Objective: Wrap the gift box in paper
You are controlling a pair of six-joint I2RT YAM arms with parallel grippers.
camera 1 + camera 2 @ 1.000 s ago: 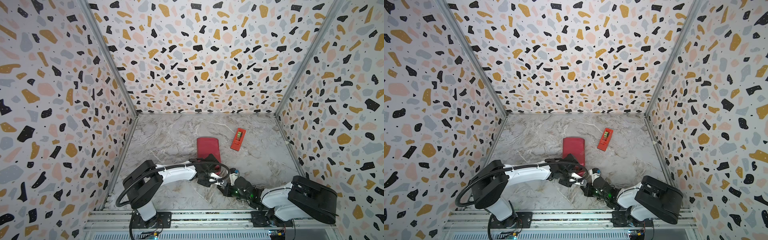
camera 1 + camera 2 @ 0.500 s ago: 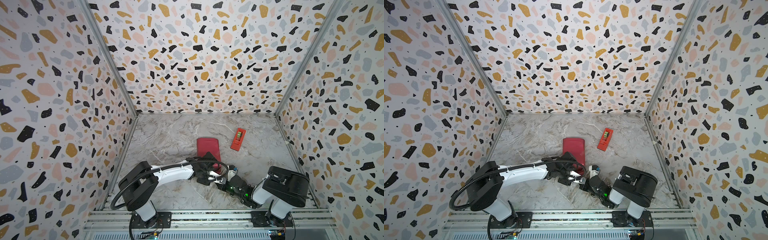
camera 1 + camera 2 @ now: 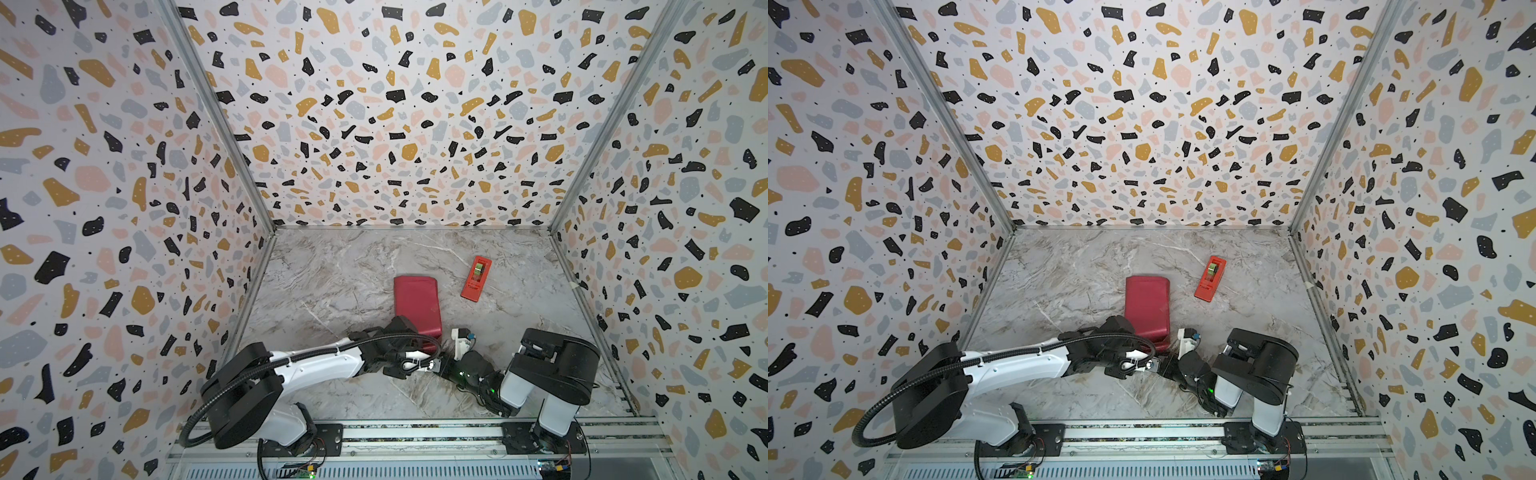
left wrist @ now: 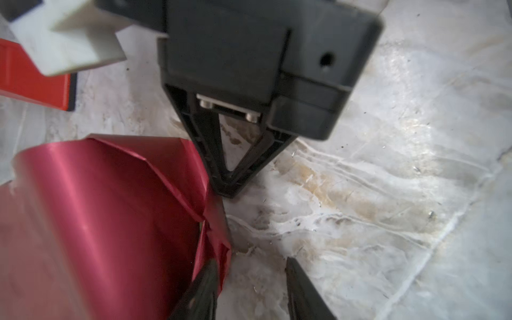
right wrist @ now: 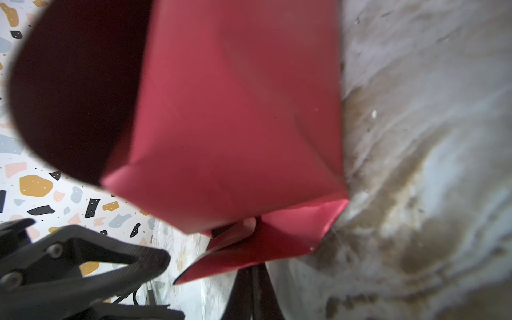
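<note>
The paper (image 3: pixel 417 305) is folded round the gift box as a crimson parcel in the middle of the marble floor in both top views (image 3: pixel 1147 305); the gift box itself is hidden inside. Both grippers meet at the parcel's near end. My left gripper (image 4: pixel 250 277) is open, and one of its fingers (image 4: pixel 205 288) touches a creased paper flap (image 4: pixel 216 243). Facing it, my right gripper (image 4: pixel 230 191) is shut, its tips against the folded corner. In the right wrist view a loose flap (image 5: pixel 263 243) lies over the right gripper (image 5: pixel 252 274).
A red-orange tape dispenser (image 3: pixel 476 277) lies behind and to the right of the parcel. Terrazzo-patterned walls (image 3: pixel 395 124) enclose the floor on three sides. The arm bases stand on a metal rail (image 3: pixel 415 432) along the front edge.
My left gripper has opened beside the paper flap. The right arm's upper links have swung in towards the middle, and the right gripper has closed the last bit. The parcel has stayed put.
</note>
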